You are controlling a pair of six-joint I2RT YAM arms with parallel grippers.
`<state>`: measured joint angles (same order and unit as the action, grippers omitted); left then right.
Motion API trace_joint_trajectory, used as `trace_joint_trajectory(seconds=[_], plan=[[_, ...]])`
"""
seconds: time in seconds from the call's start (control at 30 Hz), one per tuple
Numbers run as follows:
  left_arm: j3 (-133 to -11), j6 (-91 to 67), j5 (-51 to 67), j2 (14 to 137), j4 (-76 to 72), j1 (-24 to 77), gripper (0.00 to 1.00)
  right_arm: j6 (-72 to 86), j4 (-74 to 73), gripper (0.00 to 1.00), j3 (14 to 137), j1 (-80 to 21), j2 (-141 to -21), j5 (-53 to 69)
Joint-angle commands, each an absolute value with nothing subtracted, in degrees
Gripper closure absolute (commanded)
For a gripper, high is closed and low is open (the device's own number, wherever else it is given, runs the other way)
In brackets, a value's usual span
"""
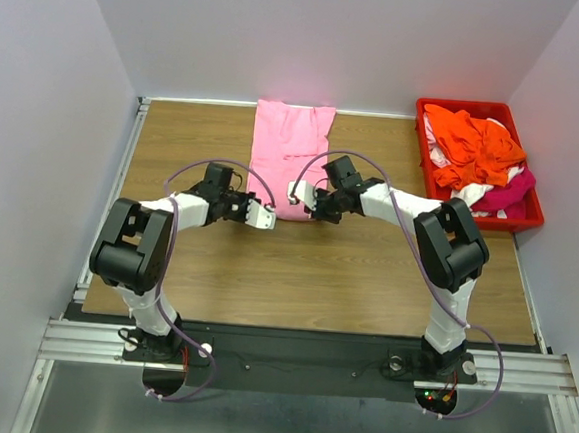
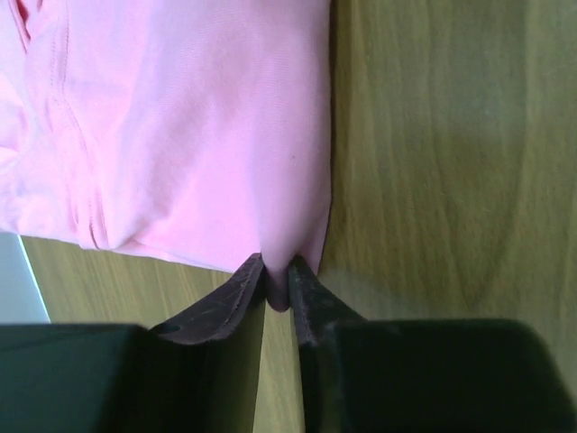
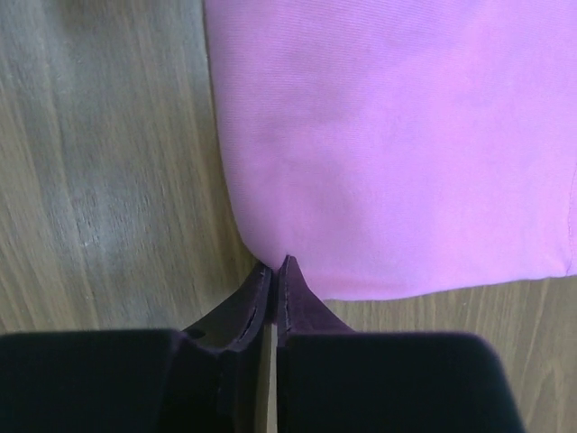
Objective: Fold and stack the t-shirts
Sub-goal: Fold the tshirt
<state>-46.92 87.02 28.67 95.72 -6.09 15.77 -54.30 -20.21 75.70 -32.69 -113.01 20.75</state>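
near edge of the brown wooden desk [image 1: 315, 269]: both arms reach in toward the middle. left fingers [image 2: 243, 289] are pinched on the near left corner of the light pink cotton t-shirt [image 1: 290, 151], and a tuck of cloth shows between the tips. right fingers [image 3: 302, 298] are closed on the near right corner, with only a sliver of hem in the tips, so that grip looks shallow.

the shirt lies flat as a narrow strip, sides already folded in, running from mid desk to the far edge.

step in hand looks like pulling the shirt by its near corners toward the near edge of the desk. to do it well: draw both corners together and level, keep the hem taut between them, and keep the shirt flat and square as it slides. watch the right corner for slip.

far right corner: red plastic bin [image 1: 422, 147] holding a crumpled bright orange t-shirt [image 1: 471, 146], a white one [image 1: 472, 196] and a magenta one [image 1: 512, 194], all waiting unfolded.
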Motion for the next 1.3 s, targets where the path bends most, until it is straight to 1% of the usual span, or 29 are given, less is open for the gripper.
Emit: trace_joint_trajectory(seconds=[0.0, 0.07, 0.1, 0.2, 0.3, 0.33, 0.37, 0.43, 0.47, 0.53, 0.7, 0.8, 0.97, 1.07, 1.27], plan=[[-49.8, 88.2, 29.4, 95.3, -2.9, 16.2, 0.90, -53.9, -18.7, 0.99, 76.6, -33.0, -113.8, 19.1], [-48.8, 88.2, 30.2, 93.1, -1.7, 16.1, 1.00, -52.9, -18.8, 0.99, 76.3, -33.0, -112.7, 19.2], [-48.3, 88.2, 30.5, 91.9, -1.1, 16.1, 1.00, -52.5, -18.9, 0.99, 76.0, -33.0, -111.1, 19.2], [-48.1, 86.1, 32.5, 87.1, 3.4, 16.1, 1.00, -49.4, -20.8, 0.99, 75.6, -33.0, -107.7, 19.8], [-49.2, 83.2, 33.8, 81.4, 11.0, 16.1, 1.00, -46.8, -24.5, 0.99, 75.8, -33.0, -104.2, 21.8], [-49.2, 83.2, 33.8, 81.4, 11.0, 16.3, 1.00, -46.3, -25.4, 0.99, 75.8, -33.0, -103.0, 21.8], [-49.0, 82.9, 34.2, 80.3, 14.1, 16.3, 1.00, -45.9, -26.4, 0.99, 75.0, -33.0, -102.0, 22.8], [-47.0, 82.4, 33.9, 74.9, 17.1, 17.4, 1.00, -44.0, -28.4, 0.99, 73.8, -33.2, -98.6, 23.7], [-46.2, 82.3, 33.6, 74.9, 17.5, 17.8, 1.00, -43.3, -28.8, 0.99, 73.1, -33.4, -97.6, 23.8], [-44.2, 81.9, 32.4, 70.8, 18.5, 19.4, 1.00, -42.2, -30.0, 0.99, 70.1, -33.8, -94.8, 23.7], [-41.3, 78.9, 33.1, 60.2, 27.8, 22.8, 1.00, -39.7, -35.5, 0.99, 66.3, -36.3, -85.2, 25.7], [-40.6, 77.8, 35.0, 53.0, 34.5, 25.0, 1.00, -39.1, -41.3, 0.99, 64.9, -36.6, -80.3, 29.4], [-39.9, 78.0, 38.1, 42.2, 44.4, 27.0, 1.00, -43.6, -52.3, 1.00, 62.0, -36.9, -75.2, 37.3], [-39.4, 77.9, 39.1, 39.6, 47.5, 27.3, 1.00, -44.2, -54.3, 0.99, 61.4, -37.6, -72.3, 38.1], [-40.4, 78.5, 41.1, 37.6, 51.8, 27.5, 1.00, -45.3, -56.1, 0.99, 61.4, -37.7, -72.2, 38.9]])
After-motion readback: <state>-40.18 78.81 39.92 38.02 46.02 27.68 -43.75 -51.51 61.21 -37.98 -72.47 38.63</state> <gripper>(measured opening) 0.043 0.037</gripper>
